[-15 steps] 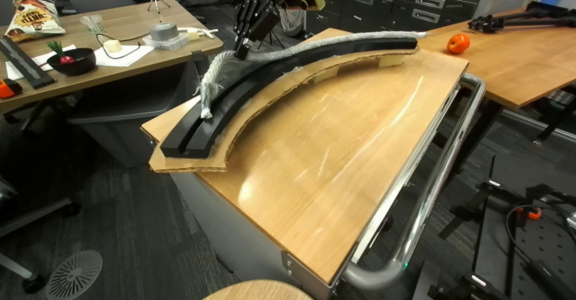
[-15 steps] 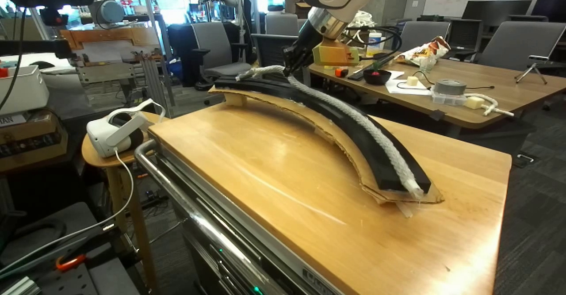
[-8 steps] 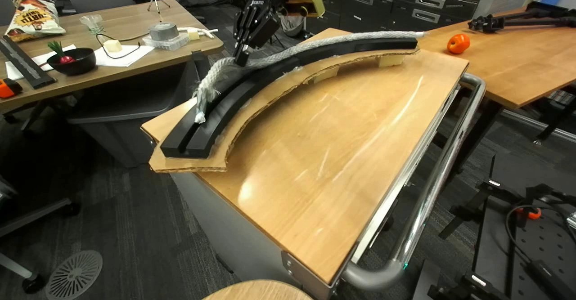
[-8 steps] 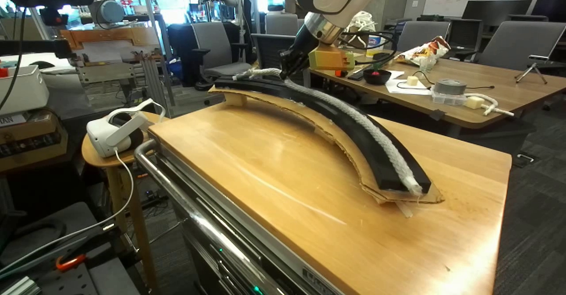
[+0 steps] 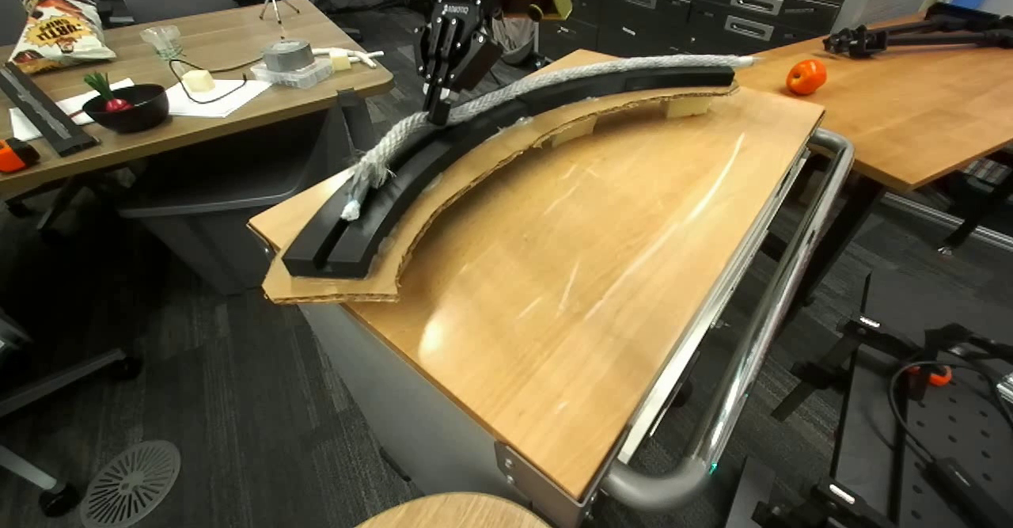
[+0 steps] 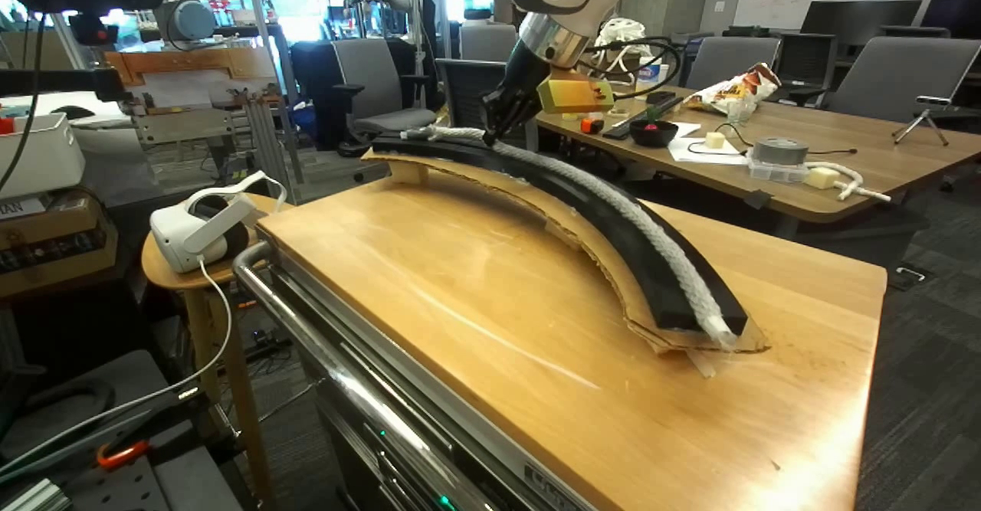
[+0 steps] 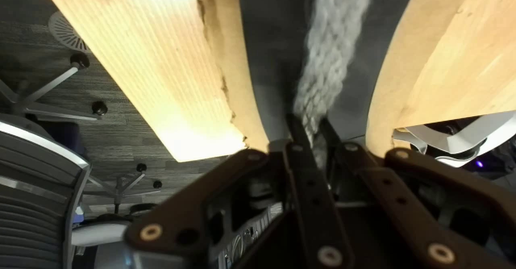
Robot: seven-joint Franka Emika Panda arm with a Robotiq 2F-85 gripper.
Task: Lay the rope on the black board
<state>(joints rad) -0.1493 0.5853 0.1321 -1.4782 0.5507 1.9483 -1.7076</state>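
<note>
I have the gripper [image 7: 309,123] closed on the rope [image 5: 546,82], pale braid pinched between the fingers [image 7: 298,131] in my wrist view; in an exterior view that grip sits left of the rope's middle. To its right the rope runs along the black board [image 5: 404,195] and just past the far right end; to its left a shorter length slopes down toward the near left, frayed tip over the board, touching or not, I can't tell

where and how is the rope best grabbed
I'd grip the rope just behind the frayed end nearer the gripper, coming from above with the jaws across its braided width: it runs lengthwise over the board, and the frayed end would probably slip.
</note>
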